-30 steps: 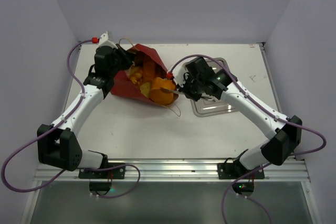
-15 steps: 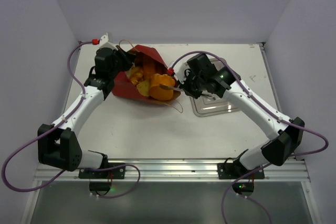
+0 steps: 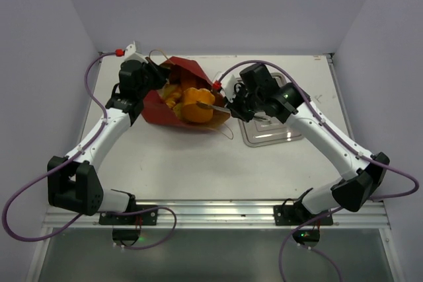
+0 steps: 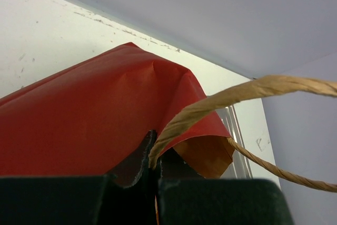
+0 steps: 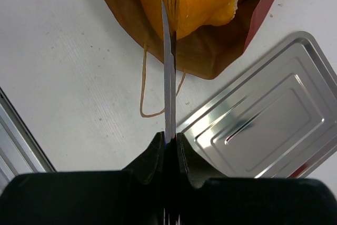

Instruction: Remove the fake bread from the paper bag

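Bread (image 3: 192, 105) in the red bag (image 3: 190, 69) mouth, lifted higher than a second ago, right pincer (image 5: 168, 142) clamped on tongs gripping it, left pincer (image 4: 156, 175) pinching the bag rim.

One red paper bag (image 3: 192, 69) is counted, with two loop handles (image 3: 227, 130) on it. One steel tray (image 3: 277, 133) and one pair of tongs are seen. Bread pieces (image 3: 195, 104): at least two can be made out, the full number can't be told tbh.
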`<state>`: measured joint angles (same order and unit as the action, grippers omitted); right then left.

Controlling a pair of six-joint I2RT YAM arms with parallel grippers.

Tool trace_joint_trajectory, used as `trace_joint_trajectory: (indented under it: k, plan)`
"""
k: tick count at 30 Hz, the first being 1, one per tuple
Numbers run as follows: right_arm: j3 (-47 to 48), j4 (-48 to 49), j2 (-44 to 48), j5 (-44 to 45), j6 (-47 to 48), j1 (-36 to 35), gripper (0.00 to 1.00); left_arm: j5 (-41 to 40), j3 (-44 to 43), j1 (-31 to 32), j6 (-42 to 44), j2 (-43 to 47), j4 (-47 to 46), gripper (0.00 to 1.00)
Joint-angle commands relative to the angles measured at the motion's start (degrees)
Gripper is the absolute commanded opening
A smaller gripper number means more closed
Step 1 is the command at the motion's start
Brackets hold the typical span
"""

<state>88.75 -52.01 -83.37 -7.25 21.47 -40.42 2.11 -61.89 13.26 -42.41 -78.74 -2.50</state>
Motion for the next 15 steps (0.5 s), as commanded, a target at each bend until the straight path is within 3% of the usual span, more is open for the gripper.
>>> trace_joint_trajectory:
  k: [1, 15]
  plan:
    - [4.32, 2.35, 3.83, -2.33, -1.17, 0.43, 0.0, -0.44, 0.1, -0.51, -0.21, 1.31, -4.97, 0.0]
    - [6.96, 2.09, 7.52, -2.33, -1.35, 2.28, 0.0, -1.32, -0.69, -1.21, 0.05, 0.61, -3.91, 0.0]
